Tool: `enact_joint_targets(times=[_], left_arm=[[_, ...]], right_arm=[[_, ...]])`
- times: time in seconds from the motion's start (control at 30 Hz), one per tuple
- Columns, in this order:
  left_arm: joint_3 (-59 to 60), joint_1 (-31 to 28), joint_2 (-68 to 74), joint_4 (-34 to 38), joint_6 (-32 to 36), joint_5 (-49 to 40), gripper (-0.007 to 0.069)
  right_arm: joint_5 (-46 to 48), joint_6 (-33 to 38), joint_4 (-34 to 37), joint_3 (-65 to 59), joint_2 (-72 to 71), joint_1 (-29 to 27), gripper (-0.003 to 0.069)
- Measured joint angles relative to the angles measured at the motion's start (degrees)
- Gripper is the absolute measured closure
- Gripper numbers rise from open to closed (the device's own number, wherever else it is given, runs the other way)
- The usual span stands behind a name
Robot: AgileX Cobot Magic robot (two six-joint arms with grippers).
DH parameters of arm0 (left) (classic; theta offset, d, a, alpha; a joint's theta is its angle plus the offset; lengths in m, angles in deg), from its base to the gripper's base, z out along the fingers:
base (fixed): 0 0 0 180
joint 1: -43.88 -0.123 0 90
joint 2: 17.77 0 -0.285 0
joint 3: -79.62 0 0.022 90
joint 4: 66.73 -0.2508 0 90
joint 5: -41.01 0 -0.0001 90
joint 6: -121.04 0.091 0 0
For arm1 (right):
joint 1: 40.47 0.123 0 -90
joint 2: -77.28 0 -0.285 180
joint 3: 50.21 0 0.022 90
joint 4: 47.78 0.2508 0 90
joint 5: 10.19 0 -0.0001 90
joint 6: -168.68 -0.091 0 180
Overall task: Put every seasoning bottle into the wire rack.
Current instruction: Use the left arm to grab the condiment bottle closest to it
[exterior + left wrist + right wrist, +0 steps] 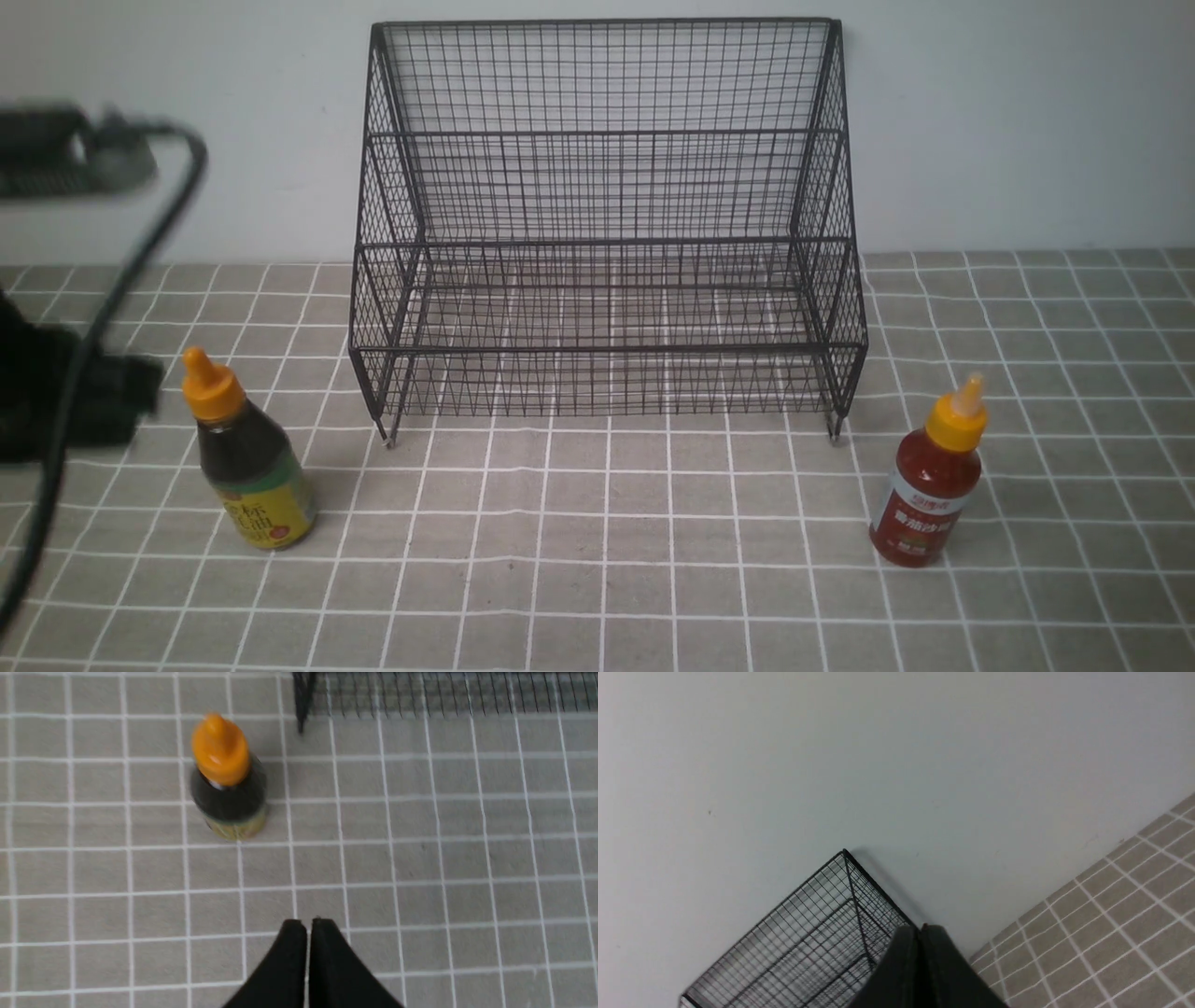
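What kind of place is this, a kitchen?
Probably a pretend kitchen counter set up for a robot: a checked tablecloth, a black wire rack against a plain wall, plus a dark brown sauce bottle and a red sauce bottle.

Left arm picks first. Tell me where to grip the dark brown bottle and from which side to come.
Grip the dark brown bottle across its round body, just under the orange cap, which tapers too much to hold. The bottle stands upright with bare cloth on its near side, so coming in level from there looks best. The left gripper is shut; open it first.
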Motion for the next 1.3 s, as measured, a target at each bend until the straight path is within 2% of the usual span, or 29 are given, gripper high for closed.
enact_joint_targets(times=[0.1,0.17,0.2,0.27,0.43,0.53,0.6,0.83,0.93,1.03,1.3], left_arm=[[-7.4,-3.1,4.9,-1.3,-1.0,-3.6,0.0627],[-9.9,-4.9,7.6,-1.0,-0.4,-4.5,0.0627],[-12.9,-6.7,11.9,0.3,1.6,-4.7,0.0627],[-15.3,-8.2,16.5,1.5,4.2,-4.7,0.0627],[-17.1,-8.7,22.3,4.1,7.5,-4.6,0.0622],[-17.3,-8.7,24.7,5.1,11.7,-4.7,0.0564],[-17.3,-8.8,25.1,5.2,12.3,-4.7,0.0532],[-17.3,-8.7,28.3,4.8,12.8,-3.8,0.0172],[-17.3,-8.8,30.4,5.0,13.0,-3.8,0.0058],[-17.3,-8.8,33.0,5.0,13.2,-3.8,0.0020],[-17.3,-8.8,37.6,5.0,13.5,-4.0,0.0042]], right_arm=[[11.8,0.4,0.0,4.9,0.0,0.0,0.0672],[15.2,1.7,-0.5,7.8,0.1,0.0,0.0672],[22.7,4.1,-1.3,14.2,1.9,0.0,0.0672],[31.8,7.4,-2.0,23.2,7.0,0.0,0.0672],[49.4,16.5,-3.2,39.1,20.6,0.0,0.0672],[60.1,21.3,-2.8,47.1,29.5,0.0,0.0672],[61.4,22.4,-2.4,47.9,31.1,0.0,0.0672],[62.1,25.1,0.1,46.7,33.2,0.0,0.0672],[61.5,25.2,0.1,45.5,33.2,0.0,0.0672],[61.0,25.2,0.1,44.9,33.2,0.0,0.0672],[60.6,25.4,0.2,44.8,33.2,0.0,0.0672]])
